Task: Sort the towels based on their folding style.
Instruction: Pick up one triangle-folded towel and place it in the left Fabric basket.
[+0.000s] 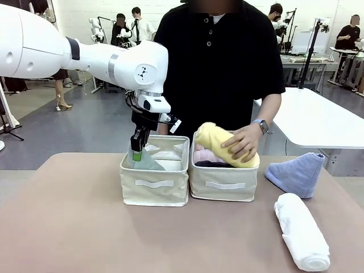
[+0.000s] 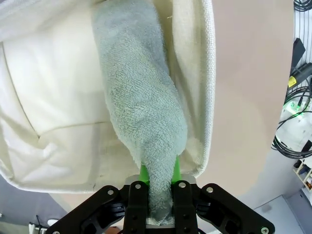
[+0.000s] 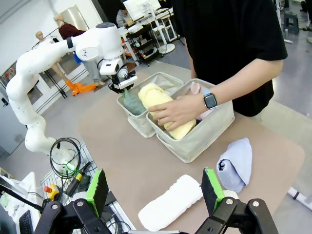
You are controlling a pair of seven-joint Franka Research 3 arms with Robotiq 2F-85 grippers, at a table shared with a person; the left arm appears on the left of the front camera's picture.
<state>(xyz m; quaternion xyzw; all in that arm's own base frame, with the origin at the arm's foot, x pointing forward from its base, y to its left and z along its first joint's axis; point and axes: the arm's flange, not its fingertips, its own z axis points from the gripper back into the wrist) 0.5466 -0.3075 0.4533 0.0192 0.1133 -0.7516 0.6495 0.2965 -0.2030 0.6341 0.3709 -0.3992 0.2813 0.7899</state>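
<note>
With left end effector, gripped pale grey-green towel inside beige bin. Observed right end effector open, white towel below on tabletop.

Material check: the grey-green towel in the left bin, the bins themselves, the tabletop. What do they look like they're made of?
The grey-green towel looks like terry cloth, likely cotton, going by its fuzzy looped pile. The bins look like stiffened woven fabric, canvas-like in matte cream, with a visible weave and a stitched rim. The tabletop is smooth matte tan, perhaps laminate or a mat; I cannot tell which.
</note>
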